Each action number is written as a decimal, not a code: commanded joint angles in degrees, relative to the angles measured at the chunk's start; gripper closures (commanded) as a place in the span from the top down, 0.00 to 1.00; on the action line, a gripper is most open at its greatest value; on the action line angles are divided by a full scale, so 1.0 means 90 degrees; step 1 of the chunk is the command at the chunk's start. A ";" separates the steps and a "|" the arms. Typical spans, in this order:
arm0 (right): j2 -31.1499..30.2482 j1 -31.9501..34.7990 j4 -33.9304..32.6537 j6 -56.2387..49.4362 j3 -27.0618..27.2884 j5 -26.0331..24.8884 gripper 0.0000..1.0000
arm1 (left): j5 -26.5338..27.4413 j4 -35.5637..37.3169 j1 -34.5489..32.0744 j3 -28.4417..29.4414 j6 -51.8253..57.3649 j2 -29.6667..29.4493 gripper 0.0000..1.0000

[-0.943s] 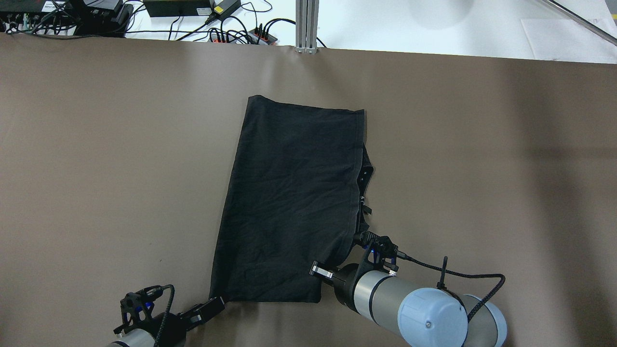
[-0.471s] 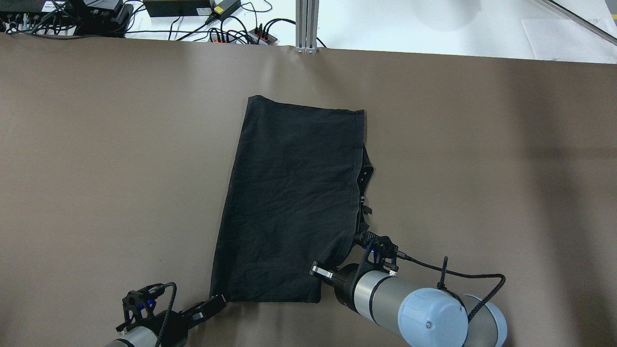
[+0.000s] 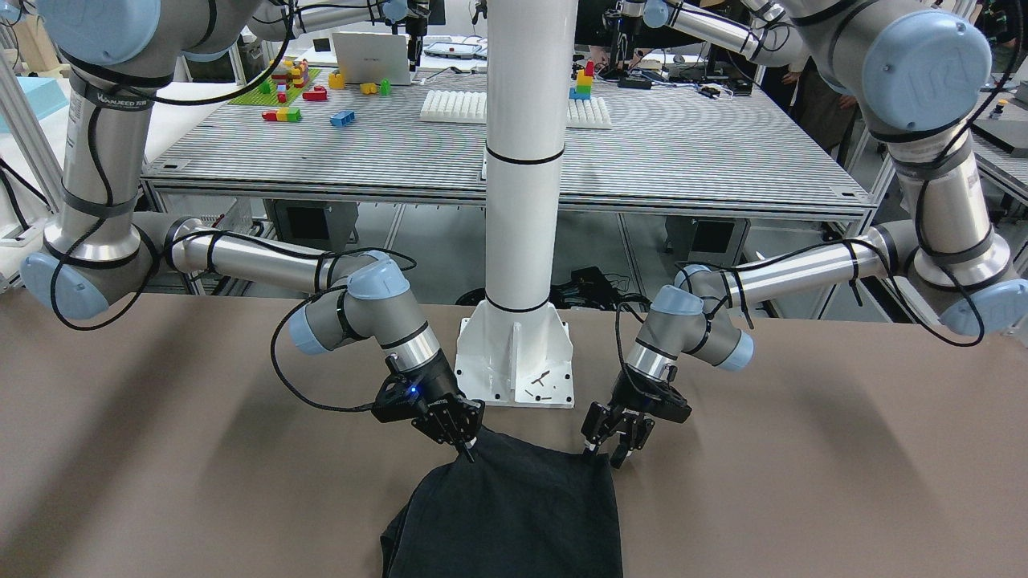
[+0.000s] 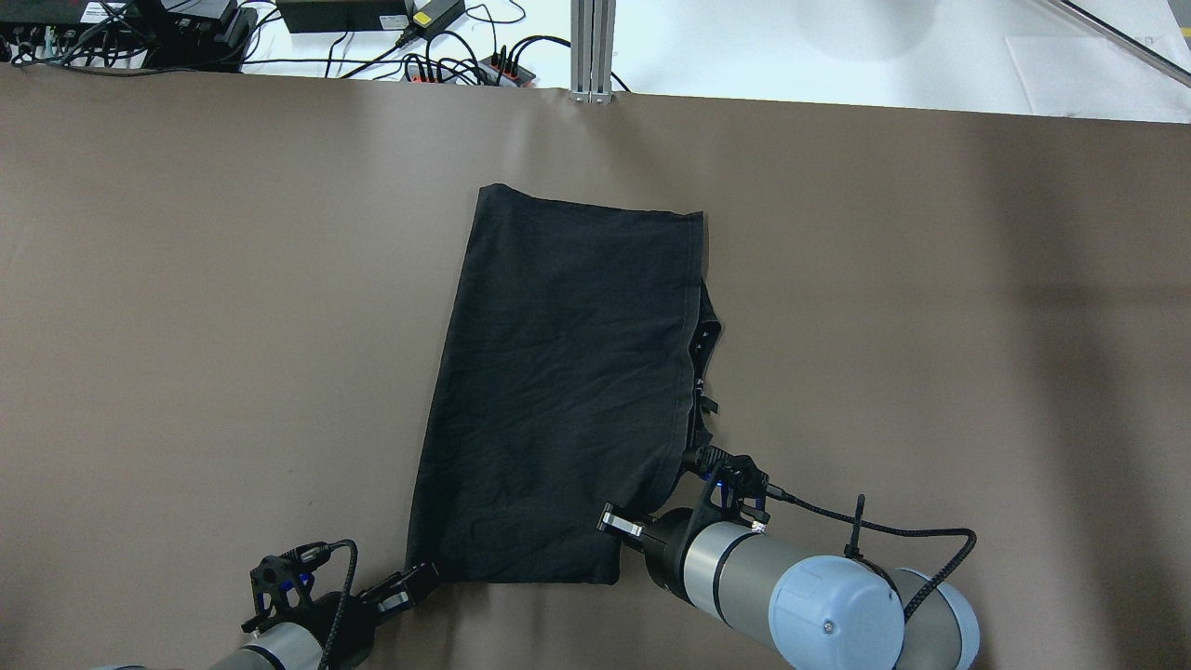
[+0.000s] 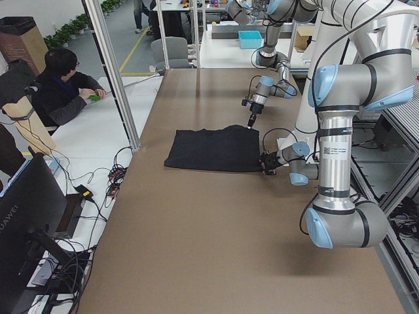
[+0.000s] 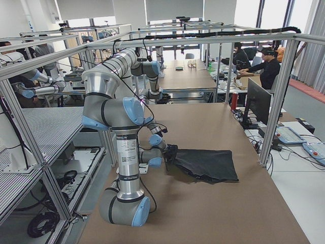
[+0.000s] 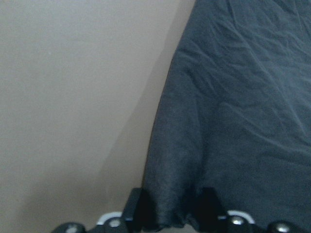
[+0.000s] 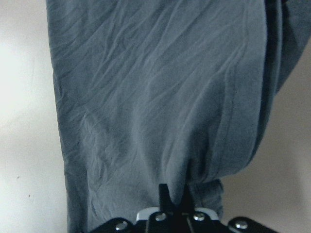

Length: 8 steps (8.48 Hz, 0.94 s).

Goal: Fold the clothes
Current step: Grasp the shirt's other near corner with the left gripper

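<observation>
**1. Near edge.** The black cloth [image 4: 568, 391] lies spread on the brown table cover [image 4: 186, 326], mid-table, with its long side running away from the robot. A gripper stands at each near corner.
- The right gripper [image 8: 174, 196] is clamped on the near right corner. Its fingers meet on a pinched ridge of fabric, and that corner appears drawn up slightly off the cover.
- The left gripper [image 7: 174, 213] is at the near left corner with its fingers apart. The hem bunches between them and is not yet pinched.

**2. Handling.** Treat the cloth as light, limp and soft. Its fine wrinkles suggest it holds no shape of its own. Expect it to sag between two holds, and to drag and skew if lifted by one corner only. Take hold at the hemmed corners, catching all layers, and raise both sides evenly.

**3. Middle to far edge.** Along the right side an under layer sticks out past the top layer. The two far corners lie flat and unheld, short of the table's far edge.

**4. Change.** Compared with just under a second ago, the left arm has shifted forward and inward, which brings its fingers closer over the corner. The right gripper and the outline of the cloth are unchanged.
</observation>
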 commanded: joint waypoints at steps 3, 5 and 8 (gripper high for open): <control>-0.0001 0.0001 0.0000 0.0000 0.0060 0.0048 0.00 | -0.0487 0.0016 -0.0125 -0.0539 0.0112 0.0030 0.00; -0.0505 -0.0019 0.0000 0.0000 0.0671 0.0127 0.00 | -0.0731 0.0064 -0.0272 -0.1465 0.0112 0.0118 0.00; -0.1520 -0.0144 -0.0020 0.0097 0.1649 0.0547 0.00 | -0.0986 0.0065 -0.0282 -0.2416 0.0122 0.0441 0.00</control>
